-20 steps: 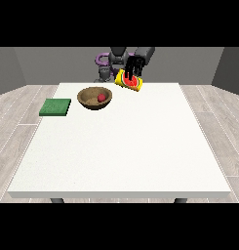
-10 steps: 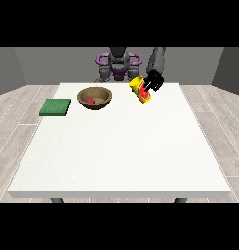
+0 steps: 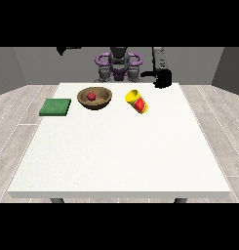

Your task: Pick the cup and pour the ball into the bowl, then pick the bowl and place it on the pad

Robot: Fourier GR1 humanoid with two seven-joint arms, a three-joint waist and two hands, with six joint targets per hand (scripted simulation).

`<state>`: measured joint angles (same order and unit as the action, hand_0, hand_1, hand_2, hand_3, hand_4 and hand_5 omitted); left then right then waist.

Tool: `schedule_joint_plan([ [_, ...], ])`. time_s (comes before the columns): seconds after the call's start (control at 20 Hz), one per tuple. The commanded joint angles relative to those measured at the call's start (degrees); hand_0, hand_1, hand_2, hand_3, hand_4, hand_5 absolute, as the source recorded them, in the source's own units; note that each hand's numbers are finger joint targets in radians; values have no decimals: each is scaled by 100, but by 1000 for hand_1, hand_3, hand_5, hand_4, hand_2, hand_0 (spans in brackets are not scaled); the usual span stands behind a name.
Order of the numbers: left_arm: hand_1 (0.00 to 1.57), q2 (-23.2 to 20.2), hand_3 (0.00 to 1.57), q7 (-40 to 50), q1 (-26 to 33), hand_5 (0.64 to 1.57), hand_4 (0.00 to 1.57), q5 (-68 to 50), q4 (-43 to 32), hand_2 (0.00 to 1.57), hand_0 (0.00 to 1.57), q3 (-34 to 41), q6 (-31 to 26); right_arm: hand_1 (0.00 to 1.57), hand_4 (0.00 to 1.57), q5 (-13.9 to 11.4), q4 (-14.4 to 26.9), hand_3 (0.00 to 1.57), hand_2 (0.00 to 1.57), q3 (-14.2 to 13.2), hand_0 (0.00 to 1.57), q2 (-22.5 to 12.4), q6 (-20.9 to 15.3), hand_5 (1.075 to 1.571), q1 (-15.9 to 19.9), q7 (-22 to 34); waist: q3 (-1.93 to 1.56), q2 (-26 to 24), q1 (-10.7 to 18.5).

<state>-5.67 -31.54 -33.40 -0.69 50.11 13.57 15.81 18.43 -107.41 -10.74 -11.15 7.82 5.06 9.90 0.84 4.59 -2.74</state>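
The brown bowl [image 3: 94, 98] stands at the back of the table with the red ball [image 3: 91, 96] inside it. The yellow cup [image 3: 136, 101], marked with red, lies tilted on its side on the table to the right of the bowl, and nothing holds it. The black hand at the view's right [image 3: 162, 78] hovers behind and to the right of the cup, apart from it and holding nothing. The green pad [image 3: 55, 107] lies flat to the left of the bowl. A dark shape [image 3: 67, 49] at the top edge on the left may be the other hand.
The white table [image 3: 121, 156] stretches wide towards the camera in front of the objects. The robot's torso [image 3: 119, 66] stands behind the far edge, just behind the bowl and the cup.
The hand at the view's right has let go of the cup and drawn back to the right. The cup now lies on the table. The ball rests in the bowl as before.
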Motion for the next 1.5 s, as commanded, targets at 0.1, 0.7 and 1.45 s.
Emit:
schedule_joint_plan([
  [0.1,0,-748,0,-777,-44,1557,0,-1316,-225,0,0,841,-2036,0,488,-815,-850,0,0,770,0,504,-635,1566,10,142,-58,680,46],
  [0.7,0,-2832,0,864,-1062,1518,0,-1531,-250,0,0,994,-3089,0,397,-682,1293,0,0,354,0,691,-301,1568,113,-1228,-95,1085,199],
  [1.45,0,-3633,0,2220,-2202,1539,0,-1728,341,0,0,931,-2939,0,322,-614,4758,0,0,-272,0,584,104,1569,1413,-2862,-93,1334,282],
])
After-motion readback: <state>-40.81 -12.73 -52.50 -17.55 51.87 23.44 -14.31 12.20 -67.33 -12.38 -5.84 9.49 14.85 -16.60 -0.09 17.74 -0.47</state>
